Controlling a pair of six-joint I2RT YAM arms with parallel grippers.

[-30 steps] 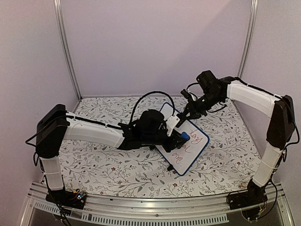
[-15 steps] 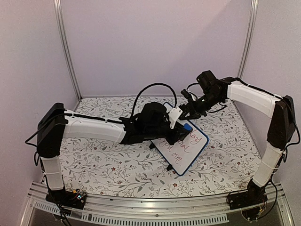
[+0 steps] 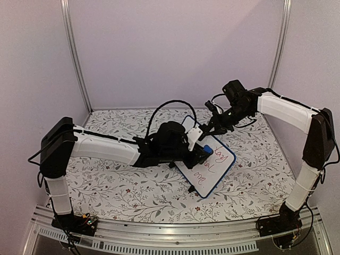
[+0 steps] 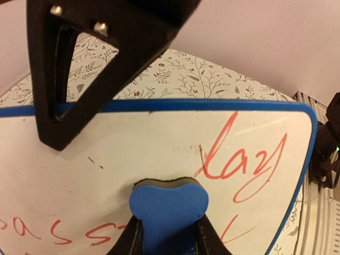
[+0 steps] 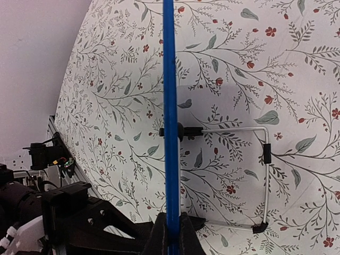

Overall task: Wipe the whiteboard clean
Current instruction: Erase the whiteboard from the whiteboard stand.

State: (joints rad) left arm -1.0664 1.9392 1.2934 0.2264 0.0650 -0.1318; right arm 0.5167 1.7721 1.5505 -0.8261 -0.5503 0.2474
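The whiteboard point(image 3: 211, 172), white with a dark blue frame and red handwriting, leans tilted at mid-table. In the left wrist view its face point(image 4: 159, 143) shows the red letters "lay" point(image 4: 244, 159) and more red script at the lower left. My left gripper point(image 3: 202, 151) is shut on a blue eraser point(image 4: 168, 204), whose dark felt face presses on the board left of "lay". My right gripper point(image 3: 209, 129) is shut on the board's far edge. The right wrist view shows that blue frame point(image 5: 169, 106) edge-on between the fingers.
A floral cloth point(image 3: 122, 186) covers the table. Behind the board its wire stand point(image 5: 249, 129) with black feet rests on the cloth. Aluminium posts point(image 3: 74, 53) and pale walls close in the back and sides. A metal rail point(image 3: 175, 234) runs along the near edge.
My left gripper carried the eraser up toward the board's far edge, then back down and left across its face. The right gripper and the board stayed put.
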